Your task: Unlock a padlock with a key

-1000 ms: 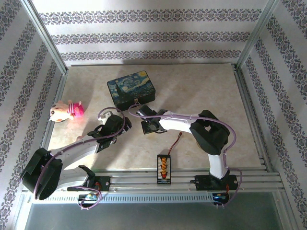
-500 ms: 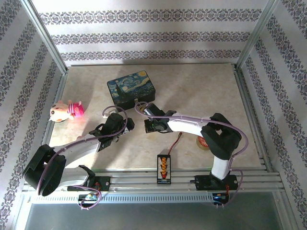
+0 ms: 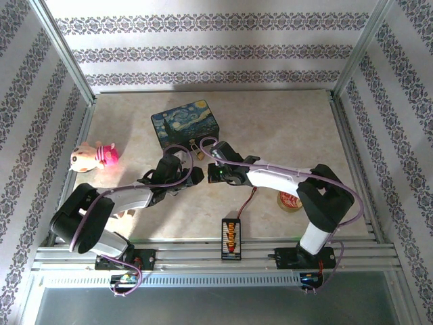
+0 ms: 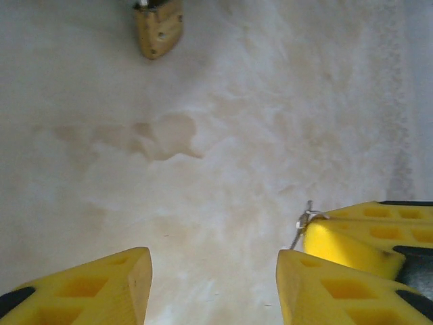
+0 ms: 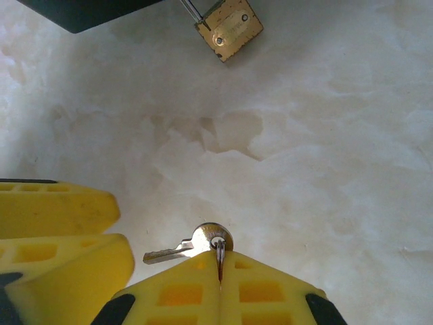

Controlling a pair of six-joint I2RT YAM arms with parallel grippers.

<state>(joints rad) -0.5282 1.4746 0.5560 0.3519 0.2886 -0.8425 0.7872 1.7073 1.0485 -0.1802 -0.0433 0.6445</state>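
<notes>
The small brass padlock (image 3: 196,147) lies on the table just in front of the dark-blue box; it also sits at the top of the left wrist view (image 4: 158,27) and the right wrist view (image 5: 230,28), its silver shackle pointing toward the box. My right gripper (image 5: 220,261) is shut on the ring of the silvery key (image 5: 177,249), which sticks out sideways to the left, a short way short of the padlock. My left gripper (image 4: 213,271) stands open over bare table, right beside the right gripper's fingers (image 4: 352,233). In the top view the two grippers (image 3: 191,177) (image 3: 211,157) meet below the box.
The dark-blue painted box (image 3: 186,126) stands behind the padlock. A pink plush toy (image 3: 93,157) lies at the left. An orange connector board (image 3: 231,237) with its wire sits near the front rail. A round red-white object (image 3: 290,200) lies just left of the right arm's elbow.
The left gripper has swung right to end beside the right gripper. The right arm's elbow has shifted right, uncovering the round object, and its gripper has edged toward the padlock.
</notes>
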